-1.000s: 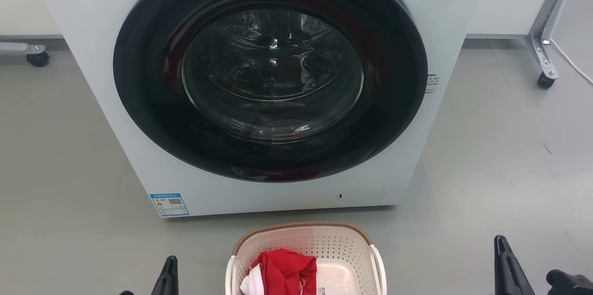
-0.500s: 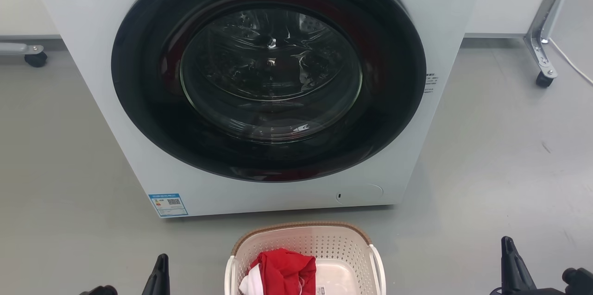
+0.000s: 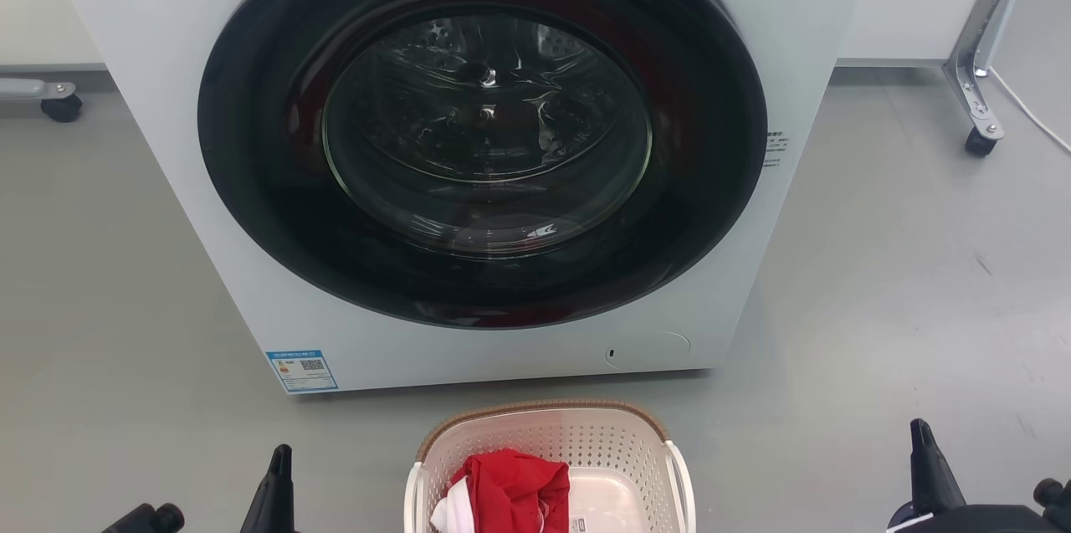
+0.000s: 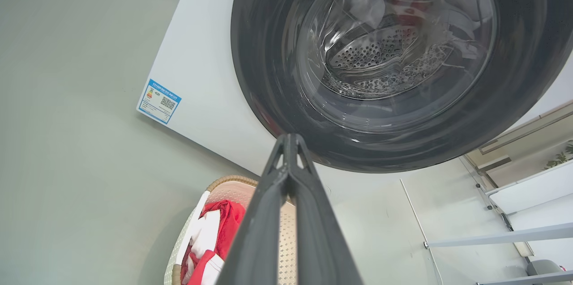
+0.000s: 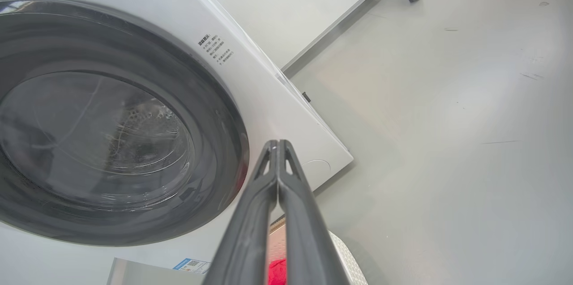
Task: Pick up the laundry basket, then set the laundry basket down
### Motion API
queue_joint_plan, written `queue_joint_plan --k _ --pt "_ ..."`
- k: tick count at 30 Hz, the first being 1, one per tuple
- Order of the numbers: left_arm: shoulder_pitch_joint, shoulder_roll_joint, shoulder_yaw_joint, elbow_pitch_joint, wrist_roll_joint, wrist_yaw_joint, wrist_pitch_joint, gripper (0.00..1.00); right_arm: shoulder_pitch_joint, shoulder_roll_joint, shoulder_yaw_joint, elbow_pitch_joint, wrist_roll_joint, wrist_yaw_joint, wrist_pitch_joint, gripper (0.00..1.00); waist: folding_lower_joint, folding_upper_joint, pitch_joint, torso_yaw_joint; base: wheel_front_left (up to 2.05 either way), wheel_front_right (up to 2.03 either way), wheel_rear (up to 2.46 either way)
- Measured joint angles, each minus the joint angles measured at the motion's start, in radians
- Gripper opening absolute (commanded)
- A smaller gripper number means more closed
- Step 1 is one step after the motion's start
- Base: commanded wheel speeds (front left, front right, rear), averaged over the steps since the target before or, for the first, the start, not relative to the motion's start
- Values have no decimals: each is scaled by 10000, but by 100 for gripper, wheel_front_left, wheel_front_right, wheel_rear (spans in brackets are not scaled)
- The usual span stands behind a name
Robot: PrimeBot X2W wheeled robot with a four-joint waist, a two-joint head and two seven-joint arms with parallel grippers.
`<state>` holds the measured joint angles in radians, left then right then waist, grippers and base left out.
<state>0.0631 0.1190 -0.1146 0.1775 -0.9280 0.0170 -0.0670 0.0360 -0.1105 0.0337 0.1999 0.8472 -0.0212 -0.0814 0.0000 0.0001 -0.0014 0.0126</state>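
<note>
A grey floor [image 3: 878, 282] spreads beneath a white washing machine [image 3: 167, 140], its round dark door [image 3: 481, 131] facing the laundry basket [image 3: 552, 437] just in front of it. Left of the basket, the left claw [image 4: 288, 144] points toward the machine, its two fingers [image 4: 262, 218] pressed together on nothing. The basket sits on the floor, holding a red cloth [image 3: 510, 487] with white fabric [image 3: 448, 514]. Right of the basket, the right claw [image 5: 277, 146] is closed and empty.

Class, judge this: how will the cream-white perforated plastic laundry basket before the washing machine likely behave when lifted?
The cream-white perforated plastic laundry basket should be stiff: its walls stand upright unsupported. Likely light, holding a small red and white cloth bundle. That bundle lies left of centre, so it may tilt left.
</note>
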Motion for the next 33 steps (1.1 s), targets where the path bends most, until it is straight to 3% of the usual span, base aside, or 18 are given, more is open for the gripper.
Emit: queue_joint_plan --k 33 --pt "-805 -443 1166 671 -3864 -790 1045 0 -711 383 -970 562 4362 836 1143 0 0 0 19 -74 0 0 0"
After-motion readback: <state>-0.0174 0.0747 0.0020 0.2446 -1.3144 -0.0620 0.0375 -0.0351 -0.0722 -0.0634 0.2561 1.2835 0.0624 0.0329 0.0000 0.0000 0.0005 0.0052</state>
